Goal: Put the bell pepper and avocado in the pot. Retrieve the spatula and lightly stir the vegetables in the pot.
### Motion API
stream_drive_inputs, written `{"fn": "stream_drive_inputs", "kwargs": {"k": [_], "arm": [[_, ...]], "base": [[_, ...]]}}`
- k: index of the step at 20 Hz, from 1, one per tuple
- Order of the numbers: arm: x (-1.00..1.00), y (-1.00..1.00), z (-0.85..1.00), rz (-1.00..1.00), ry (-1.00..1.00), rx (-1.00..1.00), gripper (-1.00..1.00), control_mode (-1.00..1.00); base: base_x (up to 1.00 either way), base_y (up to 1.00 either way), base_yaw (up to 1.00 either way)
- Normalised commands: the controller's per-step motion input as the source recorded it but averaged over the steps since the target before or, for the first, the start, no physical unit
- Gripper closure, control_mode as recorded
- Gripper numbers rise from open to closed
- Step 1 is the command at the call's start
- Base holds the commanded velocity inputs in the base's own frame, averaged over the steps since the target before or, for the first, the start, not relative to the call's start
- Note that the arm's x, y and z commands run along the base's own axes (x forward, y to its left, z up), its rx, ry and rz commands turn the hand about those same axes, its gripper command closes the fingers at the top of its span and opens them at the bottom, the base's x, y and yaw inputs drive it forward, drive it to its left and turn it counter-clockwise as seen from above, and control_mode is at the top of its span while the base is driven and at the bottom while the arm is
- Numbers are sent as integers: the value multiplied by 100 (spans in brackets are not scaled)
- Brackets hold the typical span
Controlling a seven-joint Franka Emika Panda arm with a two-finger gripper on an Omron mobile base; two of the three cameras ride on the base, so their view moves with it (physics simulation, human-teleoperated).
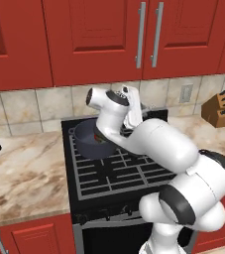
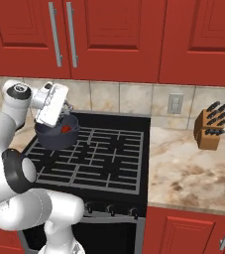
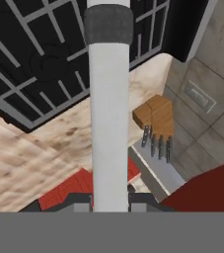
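Arm: bent over the stove [image 1: 119, 173], hand tilted above the pot's back rim.
Gripper [image 2: 64, 110]: closed on a white spatula [image 3: 109, 123] with a dark tip.
Pot [image 2: 54, 136]: on the stove's rear-left burner.
Bell pepper [image 2: 66, 129]: inside the pot.

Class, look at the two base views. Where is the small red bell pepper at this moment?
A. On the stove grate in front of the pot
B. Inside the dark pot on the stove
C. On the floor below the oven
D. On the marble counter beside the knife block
B: in the right base view the bell pepper shows as a red patch inside the rim of the pot, which stands on the stove.
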Motion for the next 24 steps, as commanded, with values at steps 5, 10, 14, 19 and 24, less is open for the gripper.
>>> {"fn": "stream_drive_inputs", "kwargs": {"k": [5,10,14,19,24], "arm": [[16,0,-10,1,3,0,100,-100],[9,1,-30,0,1,0,100,-100],[19,3,-26,0,0,0,100,-100],[14,7,-7,0,0,0,100,-100],[11,5,0,0,4,0,100,-100]], "base": [[0,0,0],[0,0,0],[0,0,0],[0,0,0],[0,0,0]]}}
